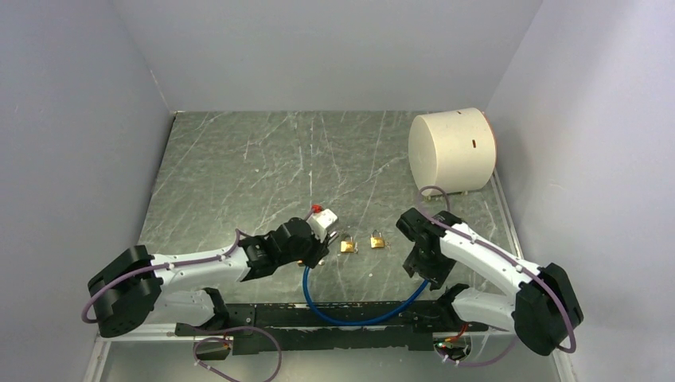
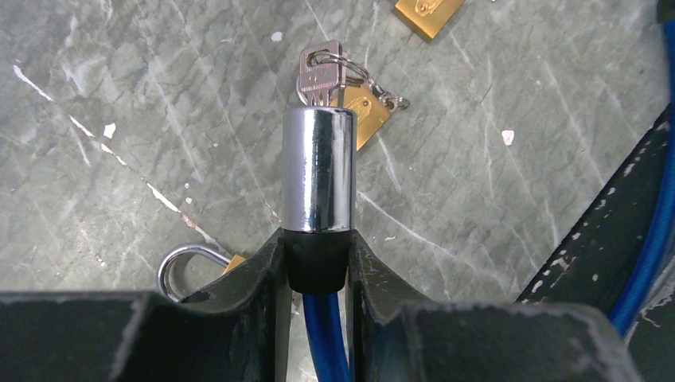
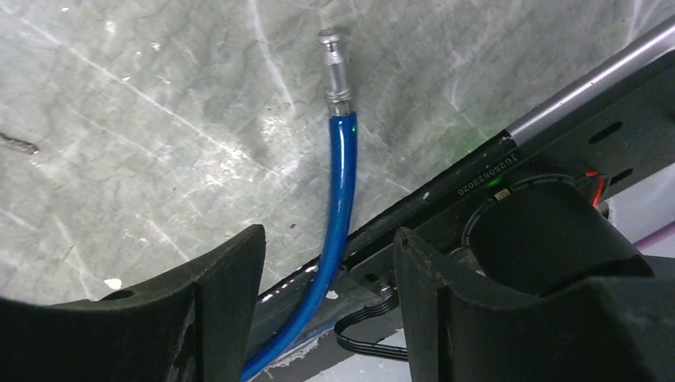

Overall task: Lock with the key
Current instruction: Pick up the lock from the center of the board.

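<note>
A blue cable lock lies in a loop near the table's front edge [image 1: 358, 314]. My left gripper [image 2: 317, 263] is shut on the black collar of its chrome lock barrel [image 2: 318, 167]. A silver key [image 2: 318, 76] on a ring sticks in the barrel's far end. My left gripper also shows in the top view [image 1: 317, 243]. My right gripper [image 3: 330, 247] is open and empty. It hovers over the blue cable [image 3: 342, 183], a little back from the cable's bare metal pin end [image 3: 334, 68]. In the top view the right gripper [image 1: 415, 267] points down at the table.
Two small brass padlocks [image 1: 348, 246] [image 1: 378, 240] lie between the grippers. A third padlock's shackle [image 2: 187, 259] shows beside my left fingers. A white drum [image 1: 452, 151] lies at the back right. The black base rail [image 3: 477, 175] runs under the cable.
</note>
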Robot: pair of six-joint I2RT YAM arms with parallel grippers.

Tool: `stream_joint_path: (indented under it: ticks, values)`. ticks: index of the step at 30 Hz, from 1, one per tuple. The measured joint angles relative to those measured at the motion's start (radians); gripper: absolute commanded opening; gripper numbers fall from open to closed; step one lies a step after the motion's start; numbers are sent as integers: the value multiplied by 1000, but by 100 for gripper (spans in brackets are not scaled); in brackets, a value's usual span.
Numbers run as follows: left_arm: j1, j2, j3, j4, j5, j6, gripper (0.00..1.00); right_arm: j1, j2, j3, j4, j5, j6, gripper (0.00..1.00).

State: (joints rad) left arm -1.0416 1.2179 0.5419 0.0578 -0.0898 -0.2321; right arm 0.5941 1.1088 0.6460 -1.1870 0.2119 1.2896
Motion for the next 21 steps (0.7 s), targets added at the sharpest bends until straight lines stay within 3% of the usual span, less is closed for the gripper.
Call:
stream_joint_path:
  ticks: [4,7,16,21]
  values:
    - [36,0,-19,48,60,-26,2,0,34,0,-7,-1,5,61]
    - [60,0,-30,64,97,-42,3,0,40,-10,15,-16,13,54]
    - [159,-10,-59,122,247,-90,2,0,5,-127,130,-70,74,51]
    - [211,-6,-77,159,343,-126,3,-1,-17,-146,165,-85,86,33]
